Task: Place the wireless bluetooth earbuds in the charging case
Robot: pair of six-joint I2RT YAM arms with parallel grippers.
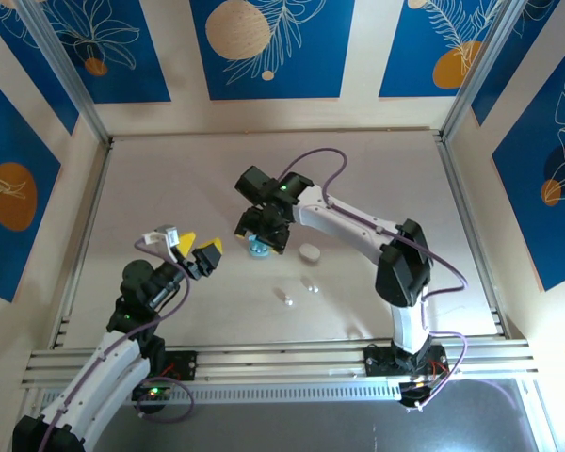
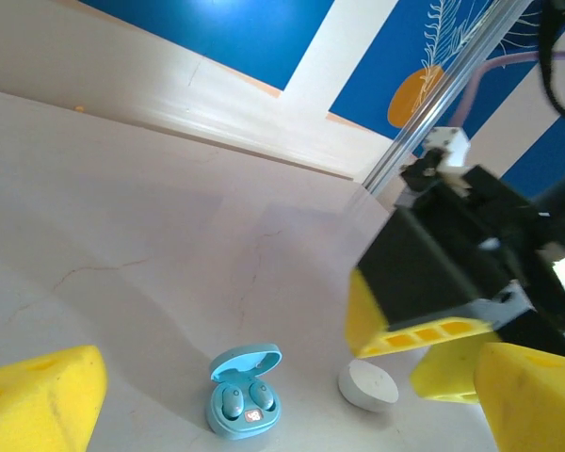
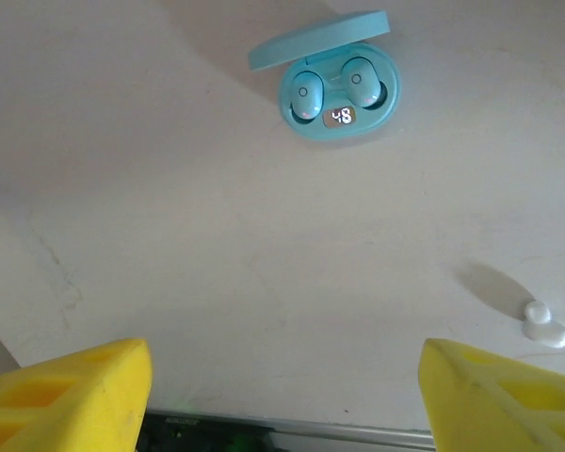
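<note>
pale blue earbuds [image 3: 306, 96] sat in the open blue case [image 3: 344, 135], ahead of the right gripper [image 3: 284, 377], fingers spread; left gripper [image 2: 290, 372] stood spread, well apart.

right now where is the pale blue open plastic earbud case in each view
top external: the pale blue open plastic charging case sits near the middle, partly hidden by the right claw
left wrist: bottom edge, left of centre, lid raised
right wrist: top, right of centre, lid raised
shared landmark: the right claw, beside the case; its yellow fingers frame the right wrist view's bottom corners
</note>
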